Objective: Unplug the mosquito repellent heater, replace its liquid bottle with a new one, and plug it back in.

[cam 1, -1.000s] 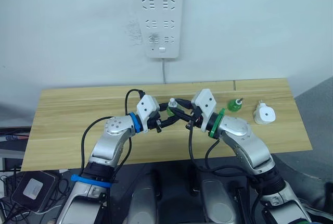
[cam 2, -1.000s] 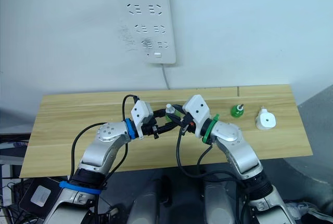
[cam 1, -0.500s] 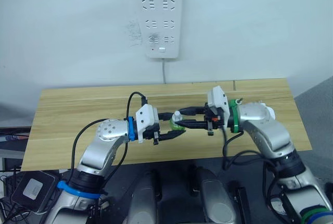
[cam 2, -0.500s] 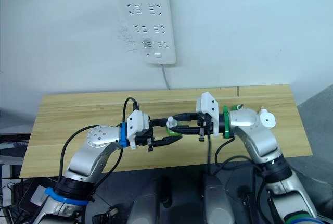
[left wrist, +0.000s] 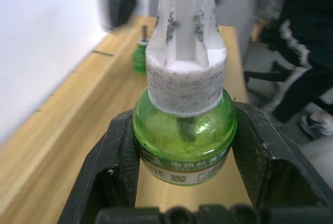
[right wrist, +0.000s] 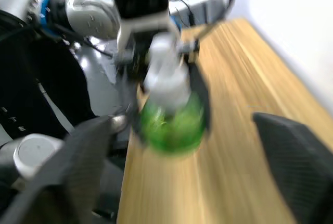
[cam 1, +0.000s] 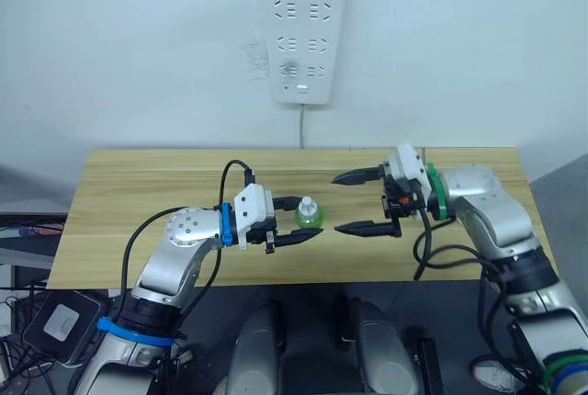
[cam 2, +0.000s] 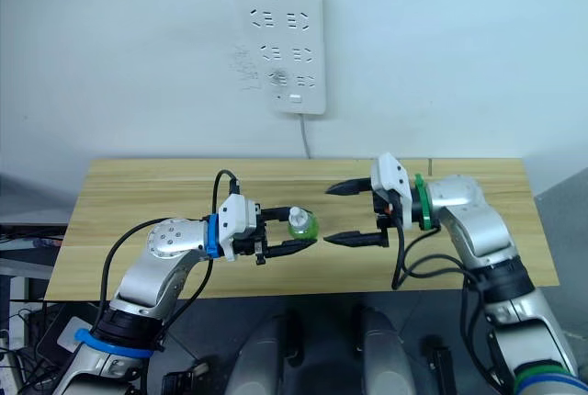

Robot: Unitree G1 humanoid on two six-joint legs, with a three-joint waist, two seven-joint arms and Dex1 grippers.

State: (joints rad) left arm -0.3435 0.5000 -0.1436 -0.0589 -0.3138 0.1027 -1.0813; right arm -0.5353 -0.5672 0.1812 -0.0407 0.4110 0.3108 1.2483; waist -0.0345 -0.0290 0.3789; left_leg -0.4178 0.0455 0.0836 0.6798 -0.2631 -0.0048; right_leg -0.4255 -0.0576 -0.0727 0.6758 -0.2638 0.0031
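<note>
The left tool (cam 1: pixel 296 223) pinches the small green bottle (cam 1: pixel 308 215) at its round belly, over the tabletop (cam 1: pixel 138 193). It looks light and slippery. The right tool (cam 1: pixel 358 202), at 3 o'clock from it, is spread wide.

Robot test lab, bare wooden bench (cam 1: pixel 138 193), wall-hung power strip (cam 1: pixel 302 32), plain white wall (cam 1: pixel 138 46)

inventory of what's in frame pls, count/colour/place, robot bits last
wooden table: 1, light wood, against the wall.
power strip: 1, white, on the wall above the table, cord hanging down.
liquid bottle: 1, green with white cap, held between the left jaws over the table's middle.
second bottle: 1, green, standing farther along the table, seen in the left wrist view.
person: 1, dark clothing, beyond the table's end.
left gripper: 1, black, shut on the bottle.
right gripper: 1, black, jaws wide open, facing the bottle.
</note>
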